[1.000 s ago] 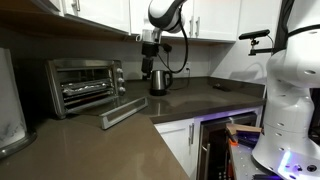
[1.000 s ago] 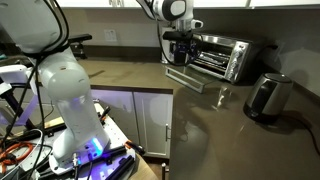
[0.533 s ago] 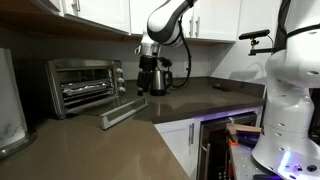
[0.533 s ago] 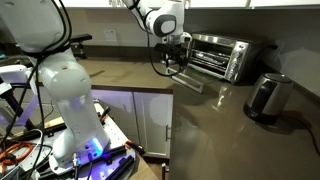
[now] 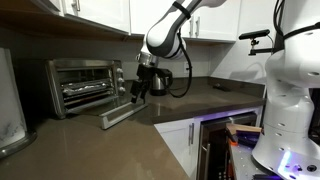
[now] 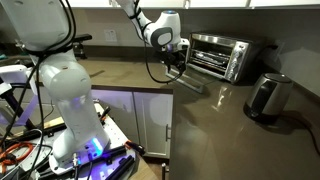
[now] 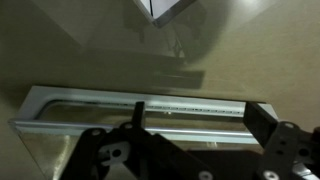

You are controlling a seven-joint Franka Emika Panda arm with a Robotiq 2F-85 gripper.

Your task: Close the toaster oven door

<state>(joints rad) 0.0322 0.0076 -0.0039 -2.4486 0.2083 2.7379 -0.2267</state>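
The silver toaster oven (image 5: 85, 84) stands on the counter with wire racks showing; it also shows in an exterior view (image 6: 226, 53). The toaster oven door (image 5: 123, 113) is dropped open and lies out over the counter in both exterior views (image 6: 189, 82). My gripper (image 5: 139, 90) hangs tilted just above the door's outer edge (image 6: 173, 66). In the wrist view the door's frame and glass (image 7: 120, 103) run across under my gripper (image 7: 200, 118). The jaws stand wide apart and hold nothing.
A steel kettle (image 5: 160, 80) stands right behind the gripper on the counter (image 6: 268, 96). The counter corner edge (image 5: 165, 118) lies just past the door. Cabinets hang above. A white robot base (image 5: 290, 100) stands beside the counter.
The gripper has come down from higher up and moved toward the door's outer edge, tilting as it lowered. The door has not moved.
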